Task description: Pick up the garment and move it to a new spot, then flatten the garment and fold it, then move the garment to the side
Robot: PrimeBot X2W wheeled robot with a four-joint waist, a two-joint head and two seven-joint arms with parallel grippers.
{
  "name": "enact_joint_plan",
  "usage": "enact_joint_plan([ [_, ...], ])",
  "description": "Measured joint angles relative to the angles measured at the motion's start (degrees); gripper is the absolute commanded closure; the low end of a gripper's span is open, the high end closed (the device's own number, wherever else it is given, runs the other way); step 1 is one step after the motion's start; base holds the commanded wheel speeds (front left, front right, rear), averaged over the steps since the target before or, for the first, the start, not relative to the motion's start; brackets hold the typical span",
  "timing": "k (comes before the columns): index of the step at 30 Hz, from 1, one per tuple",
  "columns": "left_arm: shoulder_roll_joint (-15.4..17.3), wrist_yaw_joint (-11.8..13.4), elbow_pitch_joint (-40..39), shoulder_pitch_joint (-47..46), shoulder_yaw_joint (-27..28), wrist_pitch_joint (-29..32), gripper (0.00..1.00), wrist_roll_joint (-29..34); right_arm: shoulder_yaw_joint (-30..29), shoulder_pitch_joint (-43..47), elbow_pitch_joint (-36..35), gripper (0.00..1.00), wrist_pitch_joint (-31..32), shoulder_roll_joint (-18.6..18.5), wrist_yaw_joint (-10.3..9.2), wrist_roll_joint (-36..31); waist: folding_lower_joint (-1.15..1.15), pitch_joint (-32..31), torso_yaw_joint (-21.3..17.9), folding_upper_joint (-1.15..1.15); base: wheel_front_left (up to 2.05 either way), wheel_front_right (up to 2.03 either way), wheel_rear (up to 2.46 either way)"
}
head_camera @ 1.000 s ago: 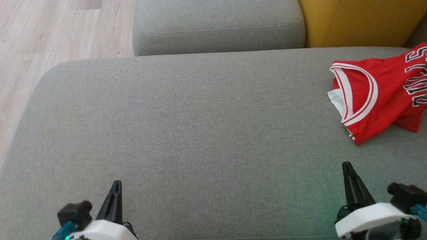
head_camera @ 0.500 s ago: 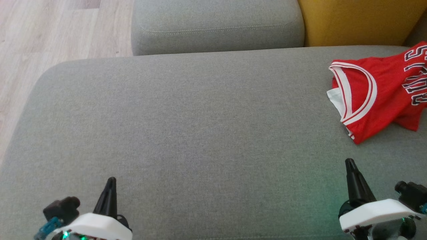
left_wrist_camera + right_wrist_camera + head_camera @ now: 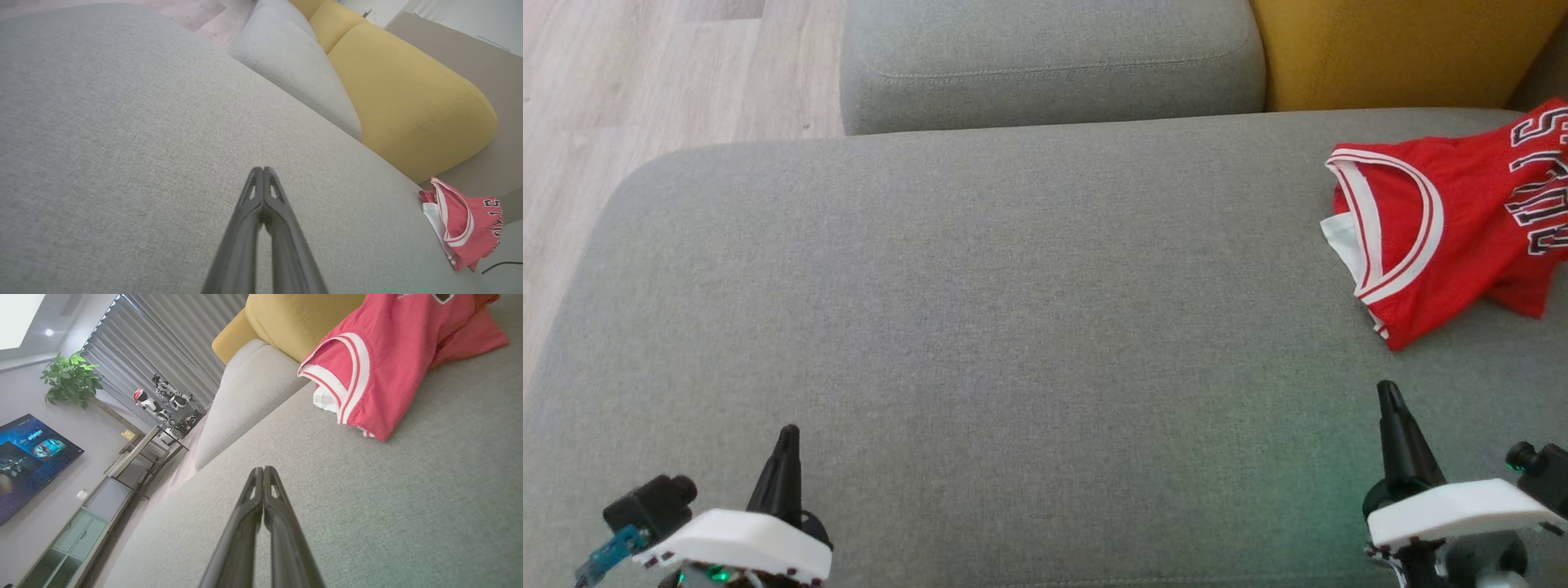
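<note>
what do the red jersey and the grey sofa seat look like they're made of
Red sleeveless jersey with white trim: probably thin synthetic mesh knit, matte; fine dotted texture, limp folds. Wide grey sofa seat cushion: woven upholstery fabric, matte; flecked, visible weave.

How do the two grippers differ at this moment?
The right gripper is near the red jersey; the left gripper is far across the grey seat cushion from it. In the head view the right gripper's tip reaches higher than the left gripper's. Both are shut and hold nothing.
</note>
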Motion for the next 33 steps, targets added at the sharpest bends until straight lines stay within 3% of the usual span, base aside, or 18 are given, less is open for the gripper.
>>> enact_joint_plan([
  [33,-2.3,-4.5,1.8,-3.6,5.3,5.0,1.0,-21.0,-1.7,-3.2,3.7,1.0,0.9,-0.1,0.0,22.0,0.0,0.5,-0.6,0.0,0.0,0.0,0.0],
])
